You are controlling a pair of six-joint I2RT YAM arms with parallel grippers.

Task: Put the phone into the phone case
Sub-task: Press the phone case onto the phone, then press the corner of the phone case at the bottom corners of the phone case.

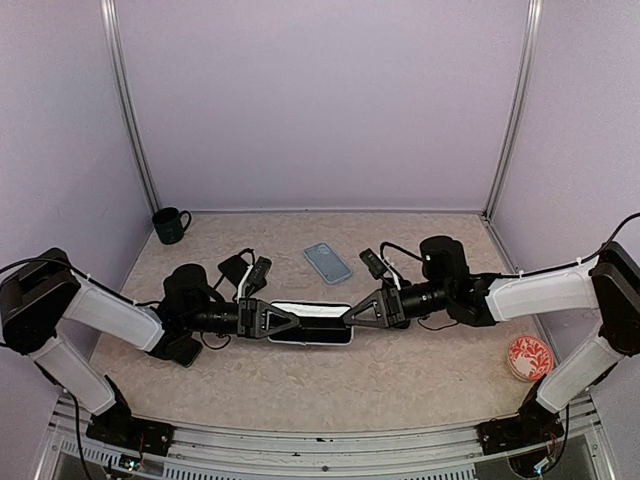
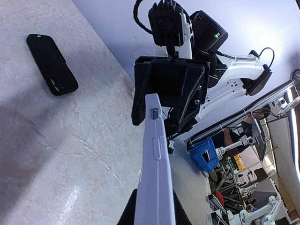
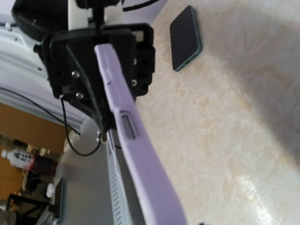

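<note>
Top external view shows the two arms reaching toward each other over the middle of the speckled beige desk (image 1: 400,385). A lavender soft-plastic phone case (image 1: 310,331) is stretched lengthwise between them. The left fingers (image 1: 280,321) meet the case's left end and the right fingers (image 1: 362,310) meet its right end. From above, the case shows a pale rim round a dark middle; whether that is bare lining I cannot tell.

Left wrist view has the case edge-on, rising from between the dark left fingers. They press against both its sides, so they are closed on it. Its far end sits at the right arm's black finger mount.

Right wrist view also shows the case edge-on, running up to the left fingers. The right fingers are almost out of that picture, so I cannot tell whether they clamp the case or stand slack.

A slim light blue phone lies flat on the desk just behind the case, apart from it and touched by neither arm. A dark green mug (image 1: 170,225) stands at the far left corner. A small round red-patterned dish (image 1: 530,357) sits near the right arm.
</note>
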